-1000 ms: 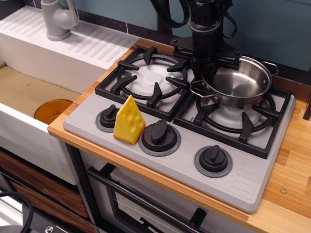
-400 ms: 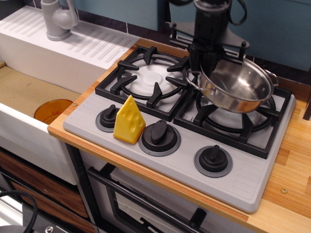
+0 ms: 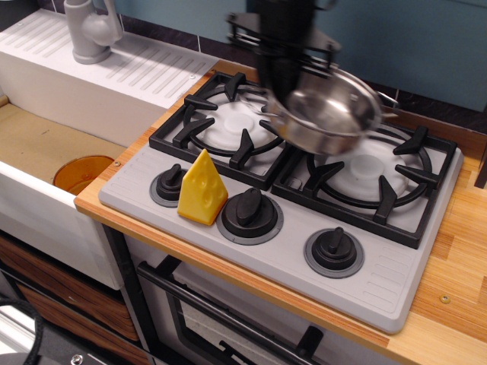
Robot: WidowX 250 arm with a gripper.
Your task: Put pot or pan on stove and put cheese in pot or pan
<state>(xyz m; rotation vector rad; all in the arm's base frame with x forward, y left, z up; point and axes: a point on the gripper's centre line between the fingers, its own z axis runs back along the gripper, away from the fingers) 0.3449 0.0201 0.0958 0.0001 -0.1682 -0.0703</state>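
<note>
The shiny steel pot (image 3: 329,114) hangs tilted in the air above the stove (image 3: 289,243), between the two grates. My gripper (image 3: 280,85) comes down from above and is shut on the pot's left rim; the image is blurred with motion. The yellow cheese wedge (image 3: 201,188) stands upright on the stove's front left, between the left knob (image 3: 169,185) and the middle knob (image 3: 249,214). It is well in front and to the left of the gripper.
A sink basin at left holds an orange round cup (image 3: 82,172). A grey faucet (image 3: 90,30) stands on the white drainboard behind it. A wooden counter (image 3: 456,251) runs along the stove's right side. The right knob (image 3: 333,251) sits at the front.
The pot was resting on the right grate; it has been lifted, tilted and carried left toward the middle of the stove. The cheese has not moved.
</note>
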